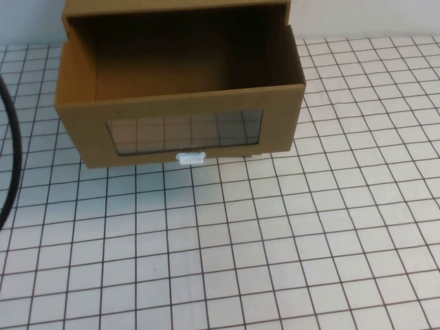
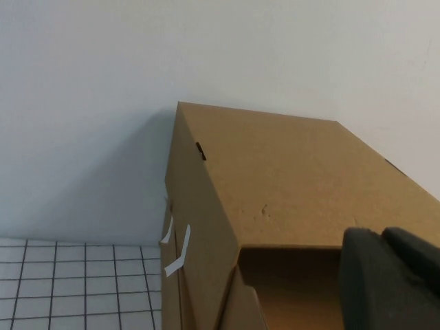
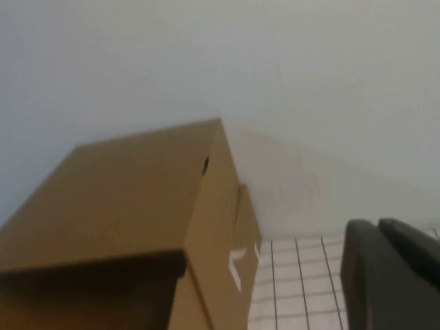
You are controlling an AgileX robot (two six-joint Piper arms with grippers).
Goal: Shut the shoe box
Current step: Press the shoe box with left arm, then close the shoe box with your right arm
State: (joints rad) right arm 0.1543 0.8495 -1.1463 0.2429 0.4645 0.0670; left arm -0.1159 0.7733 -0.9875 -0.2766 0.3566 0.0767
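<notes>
The shoe box stands at the back of the gridded table with its drawer pulled out toward me. The drawer front has a clear window and a small white pull tab below it. The outer sleeve sits behind. Neither gripper shows in the high view. In the left wrist view, my left gripper is shut and empty, held back from the box. In the right wrist view, my right gripper is shut and empty, beside the box.
A black cable curves along the table's left edge. A plain white wall stands right behind the box. White tape strips hang on the box's side. The gridded table stretches in front of the box.
</notes>
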